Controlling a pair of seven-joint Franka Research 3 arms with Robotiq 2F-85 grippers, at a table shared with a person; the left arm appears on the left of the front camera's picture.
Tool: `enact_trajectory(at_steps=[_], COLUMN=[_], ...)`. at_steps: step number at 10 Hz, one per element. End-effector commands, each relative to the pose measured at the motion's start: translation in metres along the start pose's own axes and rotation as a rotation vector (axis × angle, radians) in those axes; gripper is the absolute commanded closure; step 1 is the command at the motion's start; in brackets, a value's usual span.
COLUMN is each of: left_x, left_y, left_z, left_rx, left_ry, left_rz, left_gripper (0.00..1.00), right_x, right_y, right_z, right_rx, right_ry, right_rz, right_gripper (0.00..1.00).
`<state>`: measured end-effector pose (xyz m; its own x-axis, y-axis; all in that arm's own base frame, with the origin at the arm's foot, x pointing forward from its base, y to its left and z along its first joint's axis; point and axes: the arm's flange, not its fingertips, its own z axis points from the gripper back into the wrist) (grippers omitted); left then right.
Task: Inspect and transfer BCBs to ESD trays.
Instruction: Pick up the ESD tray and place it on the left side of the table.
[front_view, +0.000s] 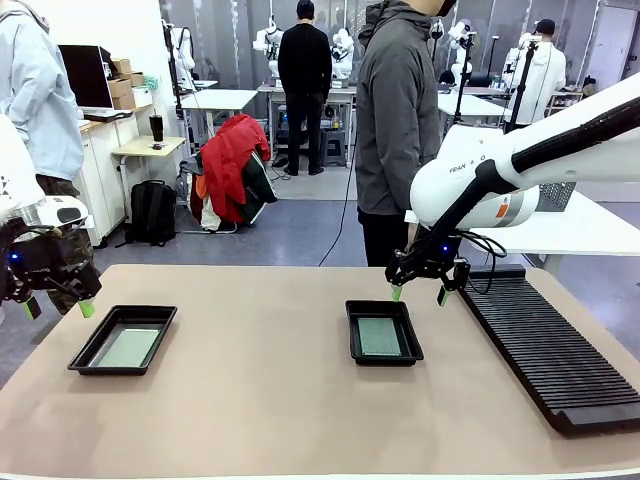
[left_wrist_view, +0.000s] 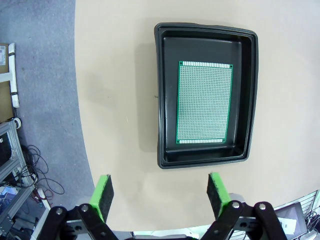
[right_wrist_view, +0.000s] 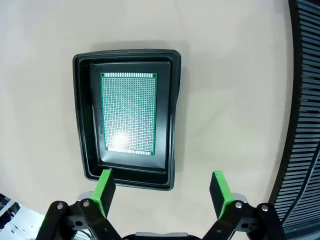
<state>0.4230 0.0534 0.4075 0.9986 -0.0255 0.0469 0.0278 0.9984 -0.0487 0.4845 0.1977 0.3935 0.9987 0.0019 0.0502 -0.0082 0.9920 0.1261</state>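
Note:
Two black ESD trays lie on the tan table, and a green BCB lies flat in each. The left tray (front_view: 85, 358) holds a board (front_view: 128, 347), seen closer as tray (left_wrist_view: 167, 100) and board (left_wrist_view: 204, 102). My left gripper (front_view: 58, 308) hangs open at the table's left edge, just off that tray (left_wrist_view: 161, 192). The middle tray (front_view: 352, 350) holds a board (front_view: 379, 336), also shown as tray (right_wrist_view: 85, 125) and board (right_wrist_view: 128, 112). My right gripper (front_view: 418, 293) hovers open above the tray's far right corner, its fingers empty (right_wrist_view: 162, 190).
A long black ribbed rack (front_view: 550, 345) runs along the table's right side, seen too at the rack's edge (right_wrist_view: 305, 100). A person in a dark grey jacket (front_view: 398, 120) stands at the far side. A white side table (front_view: 580, 225) is behind the right arm.

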Motion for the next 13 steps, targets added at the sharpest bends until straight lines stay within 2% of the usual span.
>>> enact_trajectory(at_steps=[1, 12, 13], left_x=[0.001, 0.0, -0.006], left_y=[0.001, 0.0, -0.01], left_z=[0.0, 0.0, 0.008], left_rx=[-0.004, 0.0, -0.003], left_ry=[-0.012, 0.0, -0.006], left_rz=[-0.001, 0.0, 0.004], left_gripper=[0.0, 0.0, 0.0], right_x=[0.0, 0.0, -0.006], right_y=[0.001, 0.0, -0.01], right_z=[-0.001, 0.0, 0.006], right_rx=[0.005, 0.0, 0.046], right_ry=[-0.003, 0.0, -0.011], right_rz=[0.0, 0.0, -0.017], right_gripper=[0.0, 0.0, 0.0])
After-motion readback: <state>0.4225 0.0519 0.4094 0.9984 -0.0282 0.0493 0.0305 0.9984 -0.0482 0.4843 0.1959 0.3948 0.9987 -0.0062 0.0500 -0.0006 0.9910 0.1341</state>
